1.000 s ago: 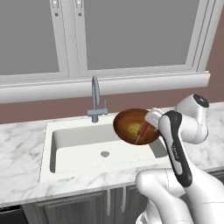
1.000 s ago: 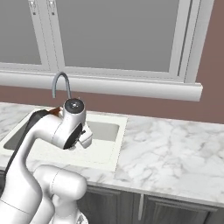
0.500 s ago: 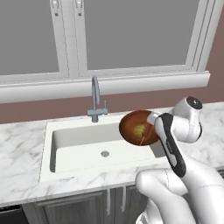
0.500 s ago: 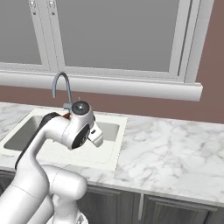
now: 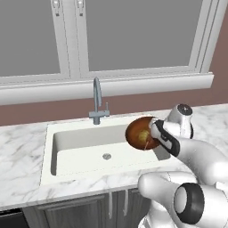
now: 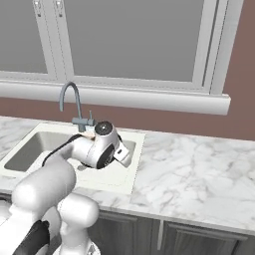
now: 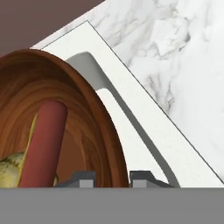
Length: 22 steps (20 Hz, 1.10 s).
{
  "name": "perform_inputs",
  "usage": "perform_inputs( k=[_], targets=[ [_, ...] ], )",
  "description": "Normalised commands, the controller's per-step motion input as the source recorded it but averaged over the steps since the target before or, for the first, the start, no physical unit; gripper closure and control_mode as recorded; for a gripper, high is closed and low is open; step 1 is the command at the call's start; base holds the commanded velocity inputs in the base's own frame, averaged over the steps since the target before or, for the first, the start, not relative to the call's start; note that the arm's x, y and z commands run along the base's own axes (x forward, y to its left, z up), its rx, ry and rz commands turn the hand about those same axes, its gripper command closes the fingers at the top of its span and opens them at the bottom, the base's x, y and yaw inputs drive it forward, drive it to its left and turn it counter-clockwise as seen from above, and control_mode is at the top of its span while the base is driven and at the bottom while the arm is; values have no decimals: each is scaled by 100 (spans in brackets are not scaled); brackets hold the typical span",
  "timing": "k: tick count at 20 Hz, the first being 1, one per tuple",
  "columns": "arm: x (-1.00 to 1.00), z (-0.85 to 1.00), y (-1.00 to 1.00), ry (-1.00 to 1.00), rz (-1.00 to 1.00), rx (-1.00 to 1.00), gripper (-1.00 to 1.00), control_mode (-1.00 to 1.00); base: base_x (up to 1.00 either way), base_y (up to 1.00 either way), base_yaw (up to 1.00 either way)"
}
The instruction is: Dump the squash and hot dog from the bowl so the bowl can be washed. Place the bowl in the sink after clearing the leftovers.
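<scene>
The reddish-brown bowl (image 5: 139, 129) hangs tilted above the right part of the white sink (image 5: 84, 149), its opening facing up and toward the front. My gripper (image 5: 155, 132) is shut on its rim, one finger inside and one outside. In the hand view the bowl (image 7: 94, 113) fills the left, with my gripper (image 7: 113, 179) clamping its wall. The hot dog (image 7: 43, 142) lies inside, leaning on the bowl's wall, and the yellow squash (image 7: 9, 171) rests beside its lower end. From the left base view the squash (image 5: 143, 135) shows as a yellow spot in the bowl.
A grey gooseneck faucet (image 5: 97, 100) stands behind the sink, left of the bowl. Marble counter (image 6: 199, 169) spreads to the right of the basin, and a window sill (image 5: 111, 87) runs along the wall behind. The sink's drain (image 5: 106, 156) lies below and left of the bowl.
The arm has carried the tilted bowl a little to the right and slightly down over the sink. Squash and hot dog stay inside it.
</scene>
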Motion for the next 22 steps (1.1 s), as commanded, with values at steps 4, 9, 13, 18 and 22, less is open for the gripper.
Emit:
perform_inputs(
  k=[4, 9, 13, 18, 22],
  targets=[
    [71, -39, -36, 11, 0, -3, 100, -100, 0, 0, 0],
    [27, -12, -16, 6, 0, 0, 100, -100, 0, 0, 0],
    [2, -7, 0, 8, 0, 0, 100, -100, 0, 0, 0],
    [0, -30, 0, 2, 0, -2, 100, -100, 0, 0, 0],
    [2, -21, 0, 0, 0, -4, 100, -100, 0, 0, 0]
  ],
)
